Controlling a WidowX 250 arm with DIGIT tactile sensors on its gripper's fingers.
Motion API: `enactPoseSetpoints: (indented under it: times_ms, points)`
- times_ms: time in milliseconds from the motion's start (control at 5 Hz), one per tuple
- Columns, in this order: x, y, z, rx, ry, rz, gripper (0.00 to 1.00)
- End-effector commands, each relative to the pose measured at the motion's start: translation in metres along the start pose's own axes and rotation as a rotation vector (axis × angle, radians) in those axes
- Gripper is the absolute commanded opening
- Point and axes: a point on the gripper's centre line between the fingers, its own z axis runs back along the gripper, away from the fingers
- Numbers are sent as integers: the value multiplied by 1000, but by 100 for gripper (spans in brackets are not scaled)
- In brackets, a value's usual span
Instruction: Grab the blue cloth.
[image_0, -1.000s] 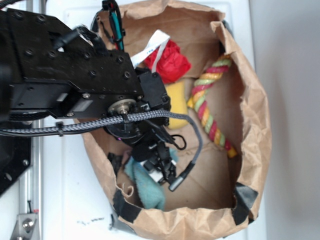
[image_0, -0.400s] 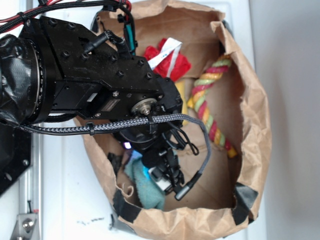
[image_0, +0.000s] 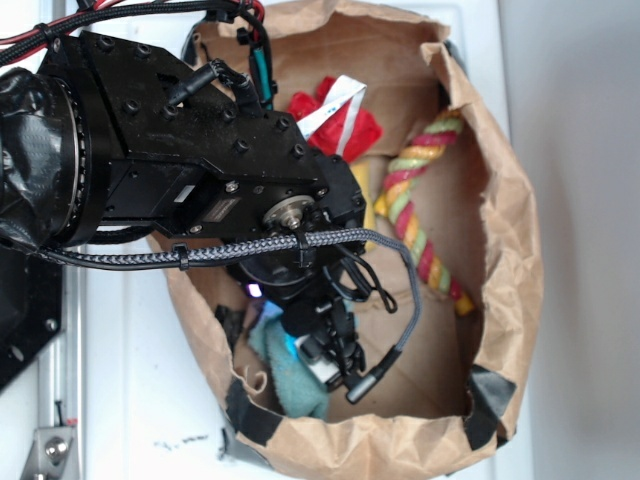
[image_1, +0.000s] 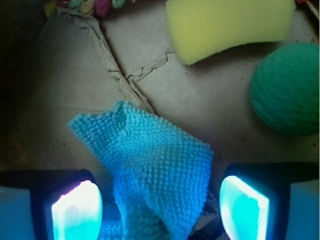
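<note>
The blue cloth (image_1: 150, 165) lies crumpled on the floor of the brown paper bag (image_0: 510, 250); in the exterior view the cloth (image_0: 290, 375) shows in the bag's lower left corner. My gripper (image_1: 160, 207) hangs directly over it, open, one glowing pad on each side of the cloth, neither pressing on it. In the exterior view my gripper (image_0: 325, 345) sits low inside the bag, and the arm hides part of the cloth.
A yellow sponge (image_1: 227, 27) and a round green knitted ball (image_1: 287, 90) lie just beyond the cloth. A red cloth (image_0: 340, 125) and a multicoloured rope toy (image_0: 420, 200) rest further back. The bag's paper walls close in on all sides.
Over the last second the arm shifted slightly inside the bag and kept the gripper over the blue cloth. Since 0.4 s ago it has barely moved.
</note>
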Motion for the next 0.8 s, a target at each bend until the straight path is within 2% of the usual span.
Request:
enactPoseSetpoints:
  times_ms: [0, 200, 400, 600]
  points:
    - [2, -2, 10, -19, -31, -2, 100]
    - [-7, -16, -3, -21, 5, -65, 100]
    - [-15, -21, -10, -7, 8, -110, 100]
    - [-9, -15, -28, 57, -23, -135, 100]
